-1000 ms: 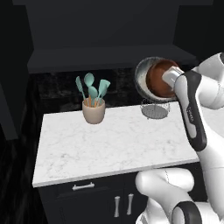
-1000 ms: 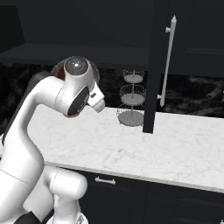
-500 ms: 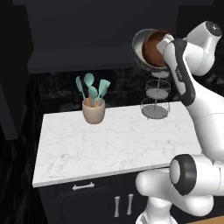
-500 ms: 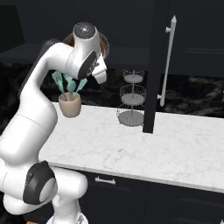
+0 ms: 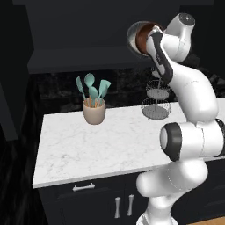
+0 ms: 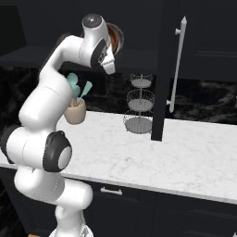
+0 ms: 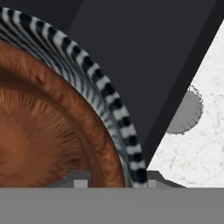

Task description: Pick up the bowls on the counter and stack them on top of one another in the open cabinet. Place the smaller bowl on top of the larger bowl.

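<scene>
**Bowls aloft before the dark cabinet**

Against the open cabinet (image 5: 88, 39), above the counter (image 5: 114, 145): holding the smaller bowl (image 5: 144, 38) nested inside the larger bowl (image 5: 132, 37), both tipped on edge. Gripper (image 5: 151, 41) clamping narrowly over their rims. Utensil cup (image 5: 94, 112) and wire basket stand (image 5: 154, 99) sitting along the counter's back edge.

Counter (image 5: 110, 145) slab open across frame centre. Obstacles: utensil cup (image 5: 94, 112) left of centre, wire basket stand (image 5: 156, 99) right of centre, open cabinet door (image 6: 167, 69) hanging centre-right in right base view.
</scene>
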